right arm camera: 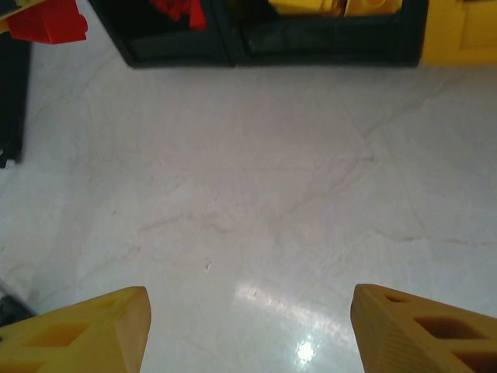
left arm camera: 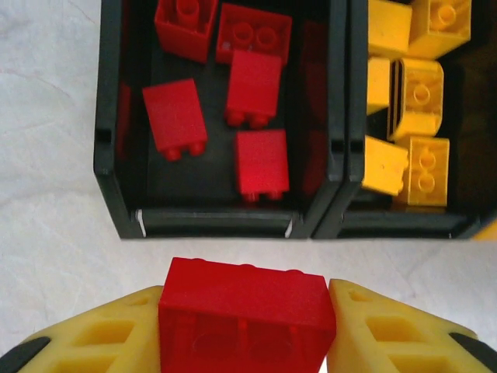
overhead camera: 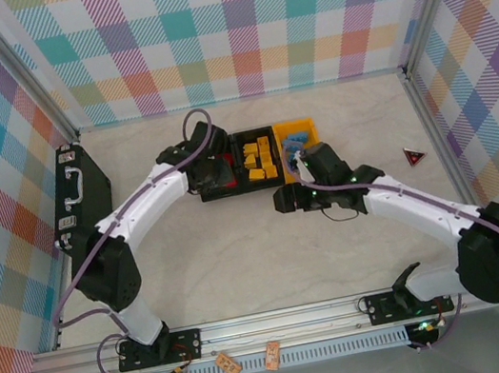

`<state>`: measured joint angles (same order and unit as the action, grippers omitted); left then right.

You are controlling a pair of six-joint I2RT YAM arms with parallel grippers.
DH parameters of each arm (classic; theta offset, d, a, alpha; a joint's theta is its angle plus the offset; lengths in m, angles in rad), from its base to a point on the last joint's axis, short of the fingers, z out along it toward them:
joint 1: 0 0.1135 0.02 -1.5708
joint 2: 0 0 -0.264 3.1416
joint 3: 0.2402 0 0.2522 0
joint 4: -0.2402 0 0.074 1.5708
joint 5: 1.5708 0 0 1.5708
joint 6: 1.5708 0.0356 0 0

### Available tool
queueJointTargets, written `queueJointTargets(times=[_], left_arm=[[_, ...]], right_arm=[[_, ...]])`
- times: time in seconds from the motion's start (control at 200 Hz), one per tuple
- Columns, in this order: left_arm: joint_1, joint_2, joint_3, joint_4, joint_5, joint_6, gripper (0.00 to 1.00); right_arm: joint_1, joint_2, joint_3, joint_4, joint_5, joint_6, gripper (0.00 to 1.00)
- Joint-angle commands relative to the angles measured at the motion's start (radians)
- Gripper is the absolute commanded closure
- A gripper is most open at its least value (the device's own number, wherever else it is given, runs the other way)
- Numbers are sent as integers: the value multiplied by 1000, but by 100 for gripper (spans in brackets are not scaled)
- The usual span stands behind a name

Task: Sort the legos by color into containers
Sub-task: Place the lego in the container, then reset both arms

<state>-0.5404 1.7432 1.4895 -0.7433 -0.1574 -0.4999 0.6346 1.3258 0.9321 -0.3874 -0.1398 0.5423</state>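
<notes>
left gripper is clamped on a red lego brick, just short of the black bin holding red bricks. right gripper gapes, empty, over the table. blue pieces seemingly lie in the orange-yellow bin.

Hidden and cut-off parts
In the left wrist view the bottom edge is cutting off the red brick; from above, the left arm is covering much of the left black bin.

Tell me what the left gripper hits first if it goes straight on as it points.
Likely the near wall of the black bin, struck by the red brick held in the left gripper. Depth is unclear: it might pass over onto the red bricks inside.
</notes>
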Motion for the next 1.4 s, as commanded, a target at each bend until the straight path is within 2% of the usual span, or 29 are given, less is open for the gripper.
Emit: queueJointTargets(times=[0.0, 0.15, 0.39, 0.675, 0.805, 0.915, 1.06, 1.13, 1.155, 1.255, 1.325, 1.335, 1.345, 1.395], left_arm=[[25, 71, 78, 22, 10, 12, 57], [41, 185, 176, 13, -11, 6, 57], [63, 325, 300, -19, -25, -18, 55], [62, 337, 311, -22, -36, -25, 37], [63, 299, 292, -9, -16, -27, 31], [61, 236, 260, -2, -3, -28, 31], [58, 105, 140, 57, 11, -19, 24], [57, 26, 61, 99, 7, -7, 20], [58, 2, 36, 110, 2, -2, 13], [59, -83, -61, 146, -15, 24, 0], [61, -140, -129, 172, -35, 43, 0], [62, -148, -139, 177, -41, 44, 0], [63, -156, -150, 181, -45, 45, 0], [64, -201, -206, 210, -76, 55, 0]], right_arm=[[-1, 54, 65, 9, 54, 13, 31], [-2, 96, 103, 12, 57, 18, 31], [-17, 75, 99, -8, 76, 16, 31], [-33, 53, 82, -15, 79, 16, 30], [-35, 47, 80, -24, 84, 13, 30], [-42, 27, 77, -38, 98, 2, 29], [-88, -12, 79, -71, 113, -27, 25], [-115, -27, 82, -87, 131, -47, 21], [-126, -31, 83, -91, 137, -56, 20], [-168, -48, 79, -91, 158, -82, 14], [-202, -57, 75, -86, 174, -99, 11], [-208, -60, 74, -85, 179, -101, 2], [-212, -62, 74, -83, 183, -104, 0], [-233, -70, 67, -74, 210, -113, 1]])
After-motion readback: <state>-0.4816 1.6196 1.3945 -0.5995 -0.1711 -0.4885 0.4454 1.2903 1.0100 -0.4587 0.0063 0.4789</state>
